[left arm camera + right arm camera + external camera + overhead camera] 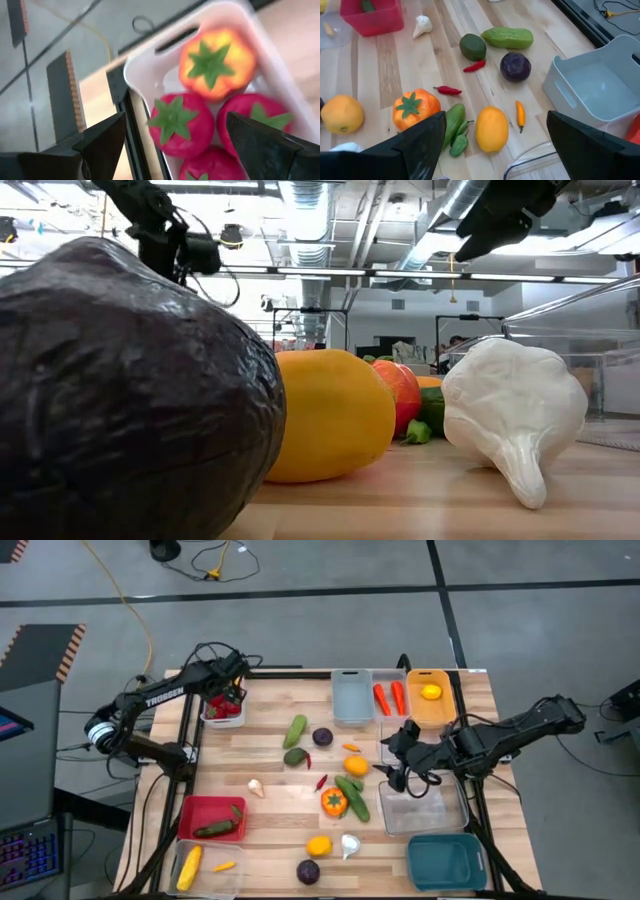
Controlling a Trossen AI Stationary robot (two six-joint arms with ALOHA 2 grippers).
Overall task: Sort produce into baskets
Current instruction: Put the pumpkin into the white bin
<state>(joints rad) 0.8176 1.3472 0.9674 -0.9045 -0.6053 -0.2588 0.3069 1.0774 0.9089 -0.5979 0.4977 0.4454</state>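
A white basket (240,15) is sitting at the table's (270,755) far left corner, holding three red tomatoes (175,122) and one orange-yellow tomato (217,62), all resting with their green calyxes facing up (round things, so no long axis to speak of). The left gripper (172,145) is hovering directly above this basket, pointing down, its fingers (102,142) spread wide and gripping nothing; the nearest red tomato is lying below, between the fingers, apart from them.

Mid-table, loose produce is lying scattered: a green cucumber (507,37) with its long axis running across the boards, beside a dark avocado (472,46), a purple round (515,66), a lemon (491,129), an orange tomato (415,107), two red chilies (449,90) and a white garlic (422,25).

The right arm is reaching in from the right, its gripper (400,755) hanging over the table's right half near a clear basket (425,805), fingers (417,142) open and empty. A grey basket (600,85) is standing just beyond.
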